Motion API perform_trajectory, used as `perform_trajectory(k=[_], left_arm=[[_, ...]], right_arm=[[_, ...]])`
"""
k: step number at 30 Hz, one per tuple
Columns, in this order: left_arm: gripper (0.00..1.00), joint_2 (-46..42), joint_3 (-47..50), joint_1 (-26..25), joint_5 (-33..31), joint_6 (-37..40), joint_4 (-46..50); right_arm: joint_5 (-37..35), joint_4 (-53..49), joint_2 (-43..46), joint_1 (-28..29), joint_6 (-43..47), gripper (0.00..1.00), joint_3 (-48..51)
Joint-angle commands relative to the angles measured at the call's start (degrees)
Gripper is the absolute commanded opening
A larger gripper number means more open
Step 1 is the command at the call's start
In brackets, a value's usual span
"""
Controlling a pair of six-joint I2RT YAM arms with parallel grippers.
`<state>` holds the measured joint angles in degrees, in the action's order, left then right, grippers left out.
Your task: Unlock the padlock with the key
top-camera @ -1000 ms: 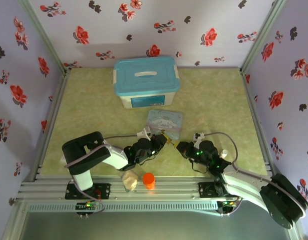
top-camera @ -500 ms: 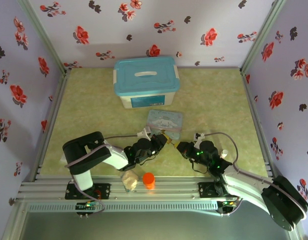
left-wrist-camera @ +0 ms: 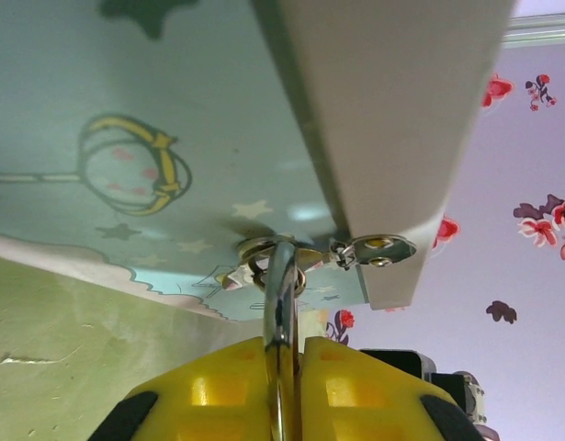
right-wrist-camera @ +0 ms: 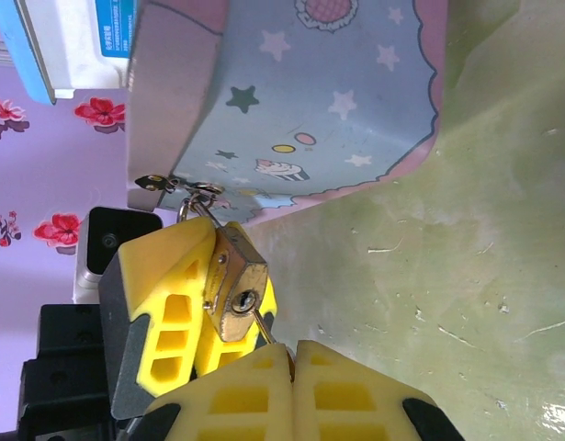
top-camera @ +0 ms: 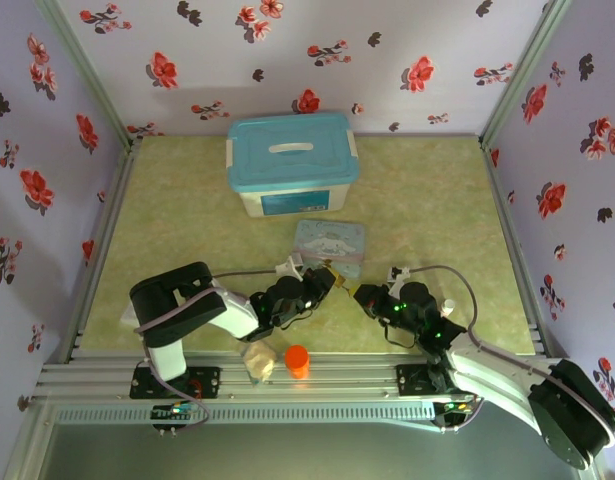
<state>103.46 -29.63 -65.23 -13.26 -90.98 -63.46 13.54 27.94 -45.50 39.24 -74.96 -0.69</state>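
Padlock [right-wrist-camera: 234, 283]: brass – hung on the tin's latch at the tin's 6 o'clock edge in the top view, keyhole end facing the right wrist camera.
Shackle [left-wrist-camera: 280, 299]: silvery, threaded through the latch ring [left-wrist-camera: 251, 246].
Key [right-wrist-camera: 263, 327]: thin dark sliver, tip in the keyhole, running toward 5 o'clock into the right claw.
Left claw [left-wrist-camera: 284, 358]: yellow pads clamped on the padlock, shackle pinched between them; reaches in from 8 o'clock.
Right claw [right-wrist-camera: 292, 366]: pads together, pinching the key; comes in from 4 o'clock.
Tin [top-camera: 332, 240]: cartoon-printed, flat on the tabletop [top-camera: 427, 200].
Box [top-camera: 290, 160]: blue lid, at the tin's 11 o'clock.
Cylinder [top-camera: 297, 360]: orange, at the padlock's 7 o'clock – near the front edge.
Lump [top-camera: 257, 362]: beige, just beside the cylinder at its 9 o'clock.
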Motion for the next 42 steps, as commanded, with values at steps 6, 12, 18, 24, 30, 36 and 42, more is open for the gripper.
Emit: perform_trajectory(k=[6,12,18,24,30,36,42], left_arm=[[0.00,1.1,-1.2,-0.2,0.4,-0.3,-3.0],[0.00,0.6,-1.8,-0.3,1.0,-0.4,-3.2],[0.00,1.3,-2.8,-1.4,0.9,-1.2,-3.8],[0.00,3.2,-3.4,-1.8,1.3,-2.5,-6.2],[0.00,2.7,-3.8,-2.1,1.3,-2.4,-6.1],[0.00,2.9,-3.6,-2.2,1.4,-3.1,-7.5],[0.00,2.3,-3.5,-2.6,0.8,-2.6,-6.8]], right_arm=[[-0.7,1.0,1.2,-0.6,1.7,0.00,-0.3],[-1.1,2.1,0.8,-0.6,1.5,0.00,-0.3],[-1.7,3.8,2.0,-1.2,-0.5,0.00,0.7],[-1.6,1.3,3.1,-1.3,0.3,0.00,0.4],[-2.5,1.4,2.6,-1.4,0.3,0.00,0.2],[-2.3,4.2,-0.3,-1.5,-0.1,0.00,0.1],[-2.9,5.4,0.1,-1.9,-0.5,0.00,0.5]])
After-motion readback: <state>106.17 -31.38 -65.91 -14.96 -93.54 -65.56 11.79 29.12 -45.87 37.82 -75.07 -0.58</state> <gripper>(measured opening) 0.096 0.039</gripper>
